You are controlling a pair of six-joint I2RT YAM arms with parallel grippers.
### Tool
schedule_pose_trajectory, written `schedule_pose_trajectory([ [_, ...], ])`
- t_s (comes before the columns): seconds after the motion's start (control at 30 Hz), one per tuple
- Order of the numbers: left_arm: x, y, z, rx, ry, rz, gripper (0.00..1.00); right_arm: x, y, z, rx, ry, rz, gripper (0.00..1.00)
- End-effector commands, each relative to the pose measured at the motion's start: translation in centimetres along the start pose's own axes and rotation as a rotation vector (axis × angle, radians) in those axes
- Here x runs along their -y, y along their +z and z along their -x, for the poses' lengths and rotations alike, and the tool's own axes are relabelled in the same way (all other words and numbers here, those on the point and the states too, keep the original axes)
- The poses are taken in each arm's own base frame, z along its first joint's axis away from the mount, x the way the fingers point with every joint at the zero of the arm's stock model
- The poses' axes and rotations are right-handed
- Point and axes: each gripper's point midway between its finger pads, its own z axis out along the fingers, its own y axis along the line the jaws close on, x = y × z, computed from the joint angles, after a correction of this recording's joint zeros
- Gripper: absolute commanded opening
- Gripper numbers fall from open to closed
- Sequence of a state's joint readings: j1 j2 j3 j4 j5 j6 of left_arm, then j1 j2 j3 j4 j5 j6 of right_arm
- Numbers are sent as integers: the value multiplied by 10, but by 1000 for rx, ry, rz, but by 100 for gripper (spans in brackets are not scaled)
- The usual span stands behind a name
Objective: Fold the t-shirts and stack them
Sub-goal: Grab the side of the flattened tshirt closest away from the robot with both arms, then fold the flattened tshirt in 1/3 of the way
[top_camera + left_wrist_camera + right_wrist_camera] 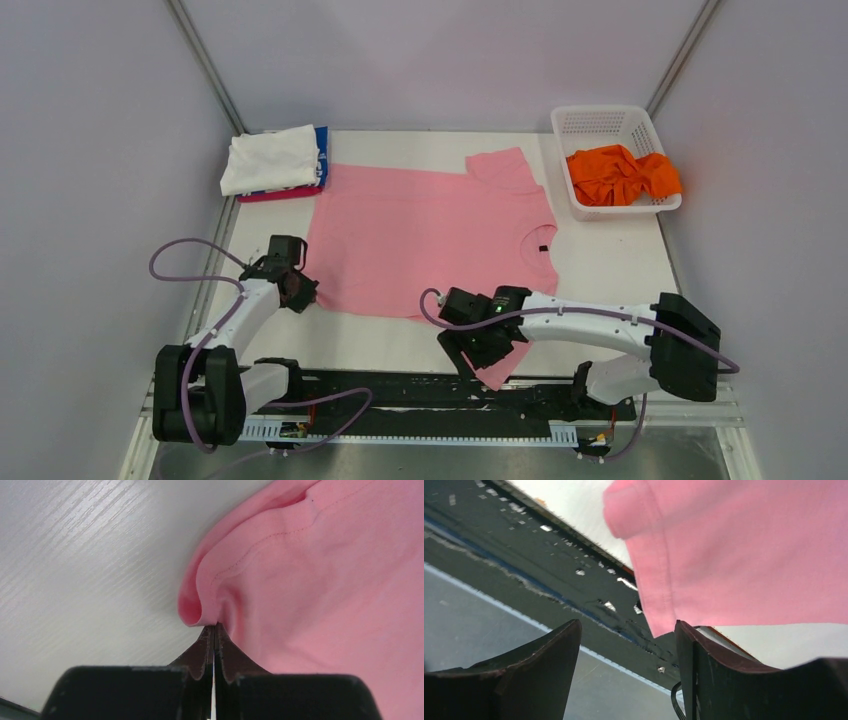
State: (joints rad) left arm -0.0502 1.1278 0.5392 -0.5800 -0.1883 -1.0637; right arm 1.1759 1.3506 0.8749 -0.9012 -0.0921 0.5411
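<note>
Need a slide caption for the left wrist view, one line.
Left hand pinched shut on a bunched edge of the light pink t-shirt, pale table alongside.

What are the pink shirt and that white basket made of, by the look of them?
Pink shirt: soft matte knit cloth, perhaps cotton; it puckers and shows stitched hems. White basket: probably rigid moulded plastic, judging by its lattice walls.

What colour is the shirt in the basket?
The shirt is orange; the top external view shows it best.
</note>
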Motion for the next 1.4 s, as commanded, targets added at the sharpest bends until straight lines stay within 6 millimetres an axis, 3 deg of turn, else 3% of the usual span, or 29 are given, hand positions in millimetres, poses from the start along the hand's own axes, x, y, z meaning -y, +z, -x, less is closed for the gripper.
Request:
schedule_pose_trajectory([
  [0.0, 13, -3, 6, 19, 6, -65, 0, 8, 22, -1, 6, 62, -97, 67],
  [0.3, 14, 0, 3, 6, 14, -73, 0, 43, 51, -6, 17, 160, -329, 52],
  [0.37, 15, 0, 3, 6, 13, -75, 0, 50, 52, -8, 22, 179, -369, 41],
  [0.43, 15, -1, 4, 11, 12, -77, 0, 53, 49, -6, 36, 186, -387, 20],
  [0.57, 17, -4, 8, 21, 11, -79, 0, 56, 38, 4, 90, 192, -409, 0],
  [0.77, 28, -11, 15, 37, 20, -116, 0, 66, 6, 36, 203, 186, -424, 0],
  [0.97, 42, -13, 20, 34, 35, -146, 0, 98, -33, 86, 365, 231, -471, 0],
  [1.2, 66, -19, 39, 71, 26, -181, 0, 124, -62, 122, 469, 266, -489, 0],
  [1.37, 70, -21, 51, 103, 41, -155, 0, 136, -81, 149, 550, 287, -454, 0],
])
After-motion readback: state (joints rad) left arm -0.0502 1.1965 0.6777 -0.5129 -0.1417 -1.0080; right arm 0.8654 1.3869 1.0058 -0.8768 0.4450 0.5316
